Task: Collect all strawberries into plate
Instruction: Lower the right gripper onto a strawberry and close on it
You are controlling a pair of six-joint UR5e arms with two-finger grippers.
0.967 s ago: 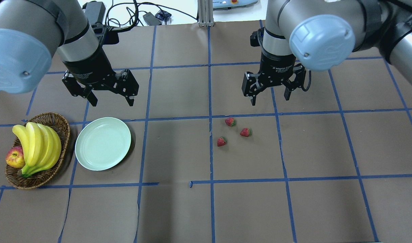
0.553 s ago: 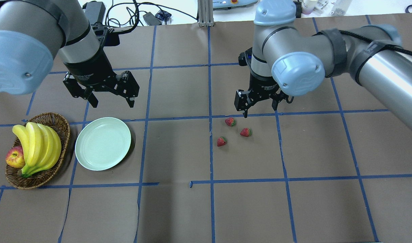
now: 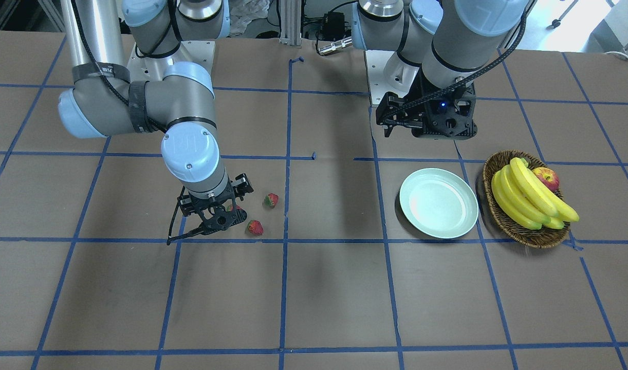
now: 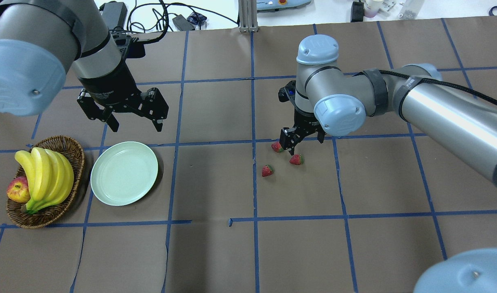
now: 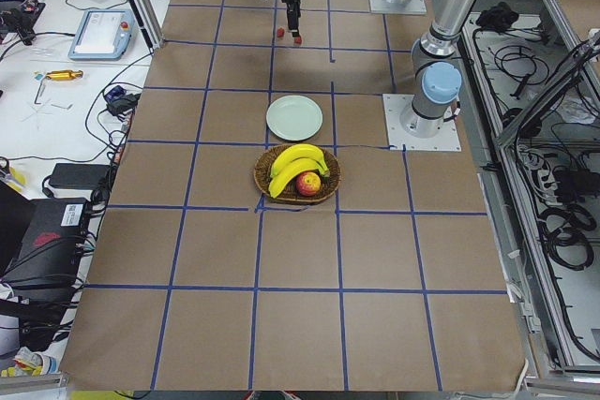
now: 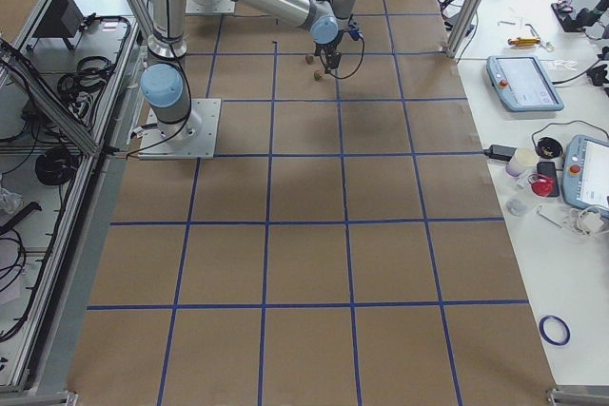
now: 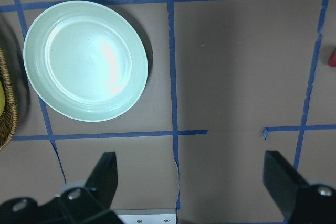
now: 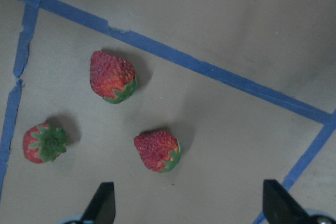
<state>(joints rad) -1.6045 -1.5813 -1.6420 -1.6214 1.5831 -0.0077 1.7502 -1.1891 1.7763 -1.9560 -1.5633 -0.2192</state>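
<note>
1. Strawberries, three in all, lay loose on the brown bench. We saw them close together but not touching, just right of the middle line of blue tape in the overhead view.
2. We found the plate flat on the bench on the robot's left side, well apart from the strawberries, all three of which lay on the bench.
3. We noted the right end effector low over the group, pointing down. Its fingers were spread wide and had hold of nothing.
4. From overhead, one of its fingers came down between the strawberry farthest from the robot and the one to that berry's right. It touched neither.
5. In the right wrist view, all three berries lay on the bench ahead of the two dark fingertips, and none sat between them.
6. We saw the left end effector hanging above the bench, just beyond the plate's far edge. Its fingers were also wide apart and it carried nothing.
7. The left wrist view looked down on the plate, which sat up and to the left of the spread fingers.
8. A brown wicker basket stood just beside the plate, on its outer side. It held a bunch of yellow bananas and a red-yellow apple.
</note>
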